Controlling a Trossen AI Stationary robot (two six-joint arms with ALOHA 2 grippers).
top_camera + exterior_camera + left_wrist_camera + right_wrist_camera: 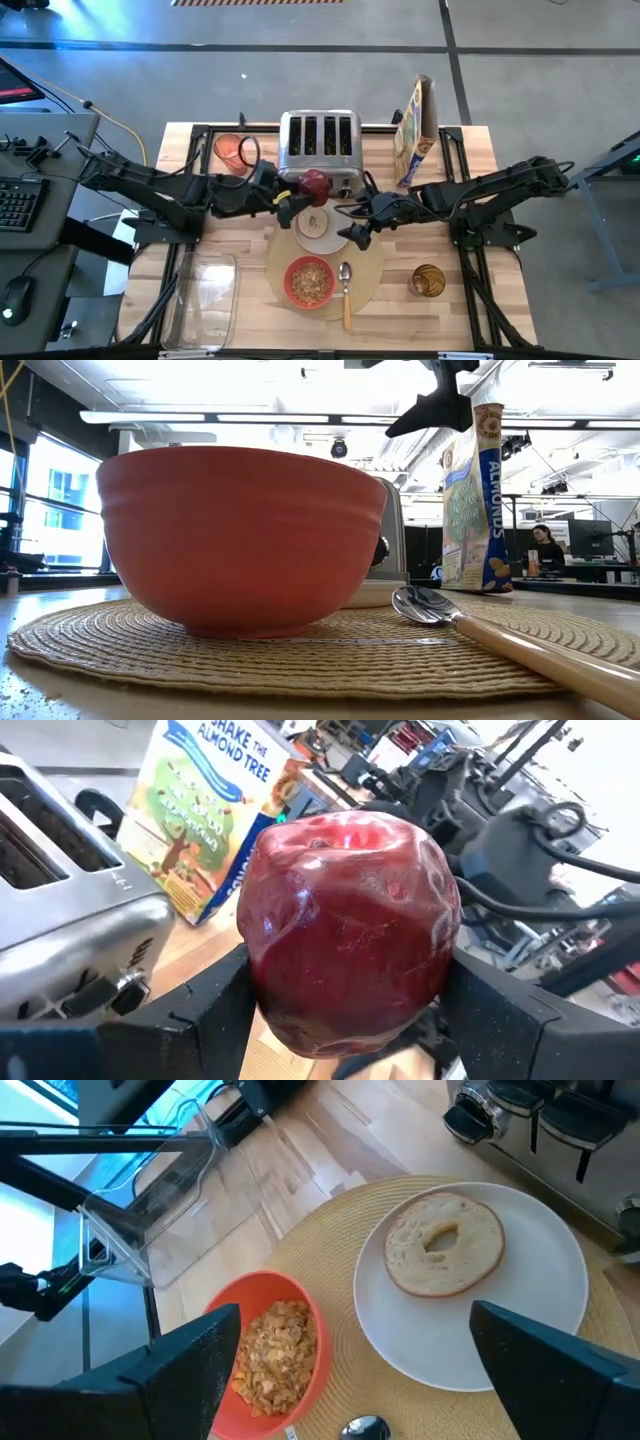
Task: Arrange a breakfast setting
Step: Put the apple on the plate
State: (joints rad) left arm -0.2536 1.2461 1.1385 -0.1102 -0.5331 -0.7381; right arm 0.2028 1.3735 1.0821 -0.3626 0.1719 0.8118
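Observation:
My left gripper (304, 193) is shut on a dark red fruit (313, 184), held in the air between the silver toaster (320, 144) and the small white plate (334, 238). A bagel half (444, 1245) lies on the plate. The plate, a red bowl (310, 282) of cereal and a wooden-handled spoon (346, 292) rest on the round tan placemat (372, 262). My right gripper (375, 1370) is open and empty, hovering over the plate's right side. My left gripper pinches the fruit's two opposite sides (262, 982) between its two fingers (205, 1000), about level, coming from the table's left. The fruit sits stem dimple up and is lifted clear of the table.
A cereal box (415, 130) stands at the back right beside the toaster. An orange cup (231, 152) is at the back left, a clear plastic tub (205, 298) at the front left, and an amber glass (428, 280) at the front right.

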